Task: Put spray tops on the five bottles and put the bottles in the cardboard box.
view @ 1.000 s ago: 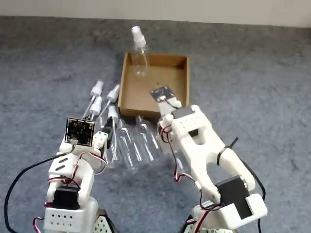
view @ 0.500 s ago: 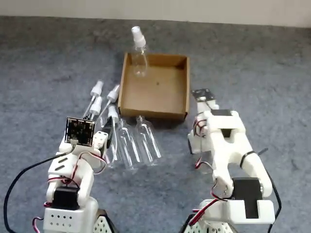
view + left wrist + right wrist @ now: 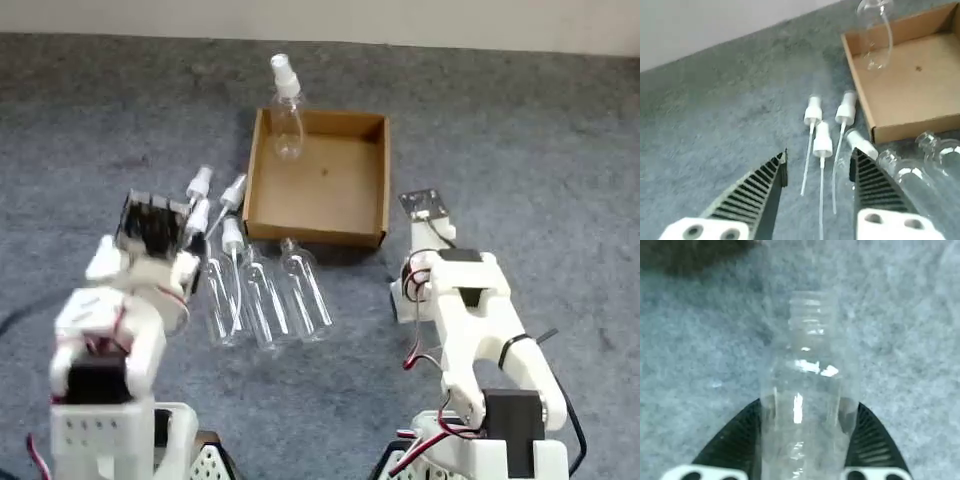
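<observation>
Tally, one of five done: capped bottle point(image 3: 287, 118) in box point(image 3: 385, 185); three bare bottles point(image 3: 265, 300) and four loose tops point(image 3: 822, 142) on carpet point(image 3: 520, 140), left claw point(image 3: 818, 160) spread above tops; right claw point(image 3: 807, 412) pinching fifth bare bottle point(image 3: 807, 365).

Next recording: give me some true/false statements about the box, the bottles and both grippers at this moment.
1. The brown cardboard box holds one clear plastic bottle with a white spray top. True.
2. The right gripper is empty. False: it is shut on a clear uncapped bottle.
3. The left gripper is open above loose white spray tops. True.
4. Three clear bottles stand upright before the box. False: they lie on the grey carpet.
</observation>
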Robot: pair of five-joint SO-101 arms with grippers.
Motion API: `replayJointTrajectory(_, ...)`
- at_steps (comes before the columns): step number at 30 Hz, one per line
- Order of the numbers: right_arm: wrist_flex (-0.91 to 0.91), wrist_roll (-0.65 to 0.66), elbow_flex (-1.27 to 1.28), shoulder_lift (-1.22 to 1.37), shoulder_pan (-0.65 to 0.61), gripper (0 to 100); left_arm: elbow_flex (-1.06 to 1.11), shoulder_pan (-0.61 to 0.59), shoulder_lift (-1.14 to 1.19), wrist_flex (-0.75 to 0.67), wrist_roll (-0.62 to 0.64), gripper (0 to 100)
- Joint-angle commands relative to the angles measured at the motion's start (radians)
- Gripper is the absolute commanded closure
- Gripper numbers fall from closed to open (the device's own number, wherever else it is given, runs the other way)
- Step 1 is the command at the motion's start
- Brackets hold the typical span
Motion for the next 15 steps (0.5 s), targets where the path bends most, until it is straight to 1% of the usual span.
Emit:
replayJointTrajectory(1, -0.018, 0.012, 0.022, -0.002, 0.019, 90.6, -0.326, -0.022, 0.407, 0.110, -0.051, 84)
replayJointTrajectory(4, -0.019, 0.012, 0.022, -0.001, 0.019, 90.6, -0.567, -0.028, 0.716, 0.198, -0.083, 84)
replayJointTrajectory(9, -0.056, 0.012, 0.028, 0.007, 0.019, 90.6, -0.990, -0.030, 1.158, 0.301, -0.078, 83)
replayJointTrajectory(12, -0.079, 0.012, 0.065, 0.002, 0.021, 90.6, -1.222, -0.039, 1.366, 0.348, -0.077, 83)
replayJointTrajectory(15, -0.081, 0.012, 0.071, -0.001, 0.021, 90.6, -1.420, -0.062, 1.535, 0.359, -0.075, 83)
